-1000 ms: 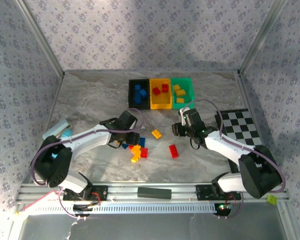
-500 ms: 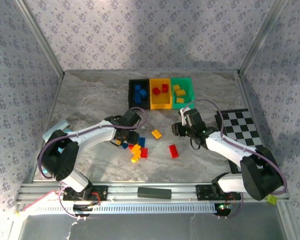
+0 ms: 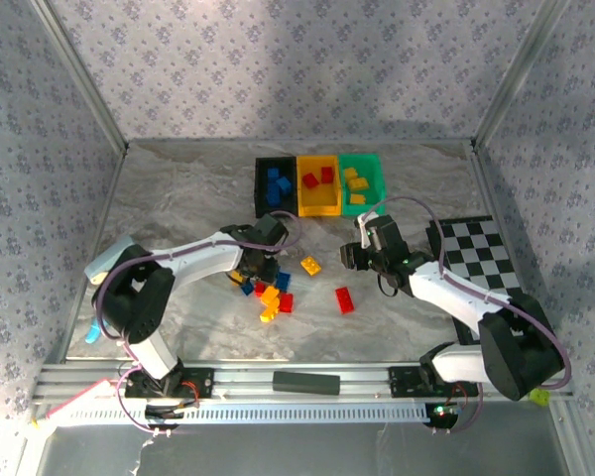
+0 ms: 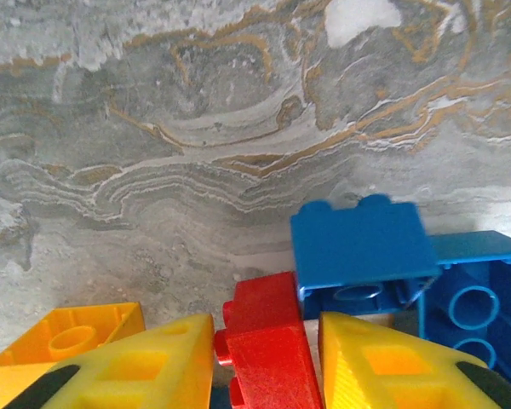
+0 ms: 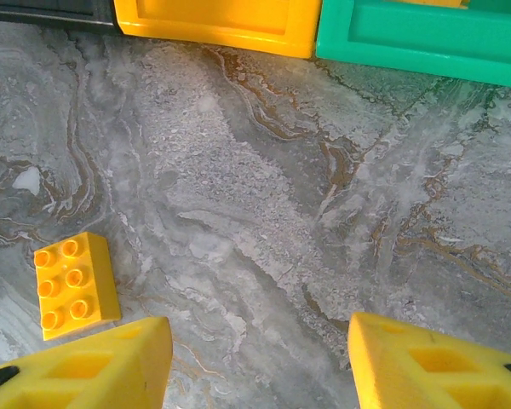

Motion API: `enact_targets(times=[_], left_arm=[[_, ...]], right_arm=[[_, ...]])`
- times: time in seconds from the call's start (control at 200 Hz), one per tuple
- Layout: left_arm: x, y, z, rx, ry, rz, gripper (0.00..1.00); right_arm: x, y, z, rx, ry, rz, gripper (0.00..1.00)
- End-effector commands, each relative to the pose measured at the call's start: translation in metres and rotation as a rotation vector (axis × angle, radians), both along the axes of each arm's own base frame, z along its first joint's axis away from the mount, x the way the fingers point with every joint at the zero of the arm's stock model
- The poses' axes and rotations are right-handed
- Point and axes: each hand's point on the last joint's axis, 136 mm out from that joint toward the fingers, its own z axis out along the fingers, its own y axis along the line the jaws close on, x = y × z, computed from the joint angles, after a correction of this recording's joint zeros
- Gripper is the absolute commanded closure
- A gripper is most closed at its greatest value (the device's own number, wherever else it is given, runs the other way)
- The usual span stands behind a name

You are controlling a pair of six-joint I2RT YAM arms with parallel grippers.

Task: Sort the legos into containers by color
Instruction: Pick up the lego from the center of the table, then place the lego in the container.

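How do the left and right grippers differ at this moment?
The left gripper is closed on a red lego; the right gripper is open and empty. The left gripper sits in the lego pile; the right gripper is over bare table beside a yellow lego. Both have yellow fingers.

3 bins [image 3: 317, 211] in row behind lego pile [image 3: 270, 296].

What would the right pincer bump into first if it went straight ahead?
Most likely the bare marble tabletop, since the right pincer tilts down toward it. The yellow brick lies off to its left; the green bin sits farther ahead.
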Motion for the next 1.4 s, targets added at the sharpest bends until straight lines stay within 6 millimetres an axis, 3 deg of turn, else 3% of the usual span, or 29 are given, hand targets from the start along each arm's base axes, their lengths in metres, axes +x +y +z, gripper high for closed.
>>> enact_targets(times=[0.0,0.12,0.315,0.55,0.725,0.985,1.399], left_arm=[[-0.006,0.006,-0.007,0.047,0.033,-0.005,0.68],[-0.008,0.006,-0.006,0.039,0.033,-0.002,0.77],[-0.002,0.002,0.007,0.013,-0.004,-0.001,0.78],[0.02,-0.013,0.041,-0.033,-0.095,-0.011,0.78],[0.052,-0.038,0.07,-0.083,-0.179,-0.03,0.78],[0.113,-0.093,0.108,-0.16,-0.288,-0.071,0.79],[0.213,-0.162,0.115,-0.26,-0.353,-0.107,0.79]], right_arm=[[-0.004,-0.001,-0.001,0.018,0.005,-0.009,0.41],[-0.004,0.0,0.0,0.024,0.003,-0.006,0.41],[-0.004,0.001,0.002,0.028,0.0,-0.005,0.41],[-0.005,0.001,0.005,0.032,-0.006,-0.004,0.41],[-0.005,-0.003,0.01,0.025,-0.021,-0.011,0.41],[-0.009,-0.004,0.022,0.045,-0.052,-0.01,0.41],[-0.009,0.004,0.022,0.08,-0.051,0.005,0.41]])
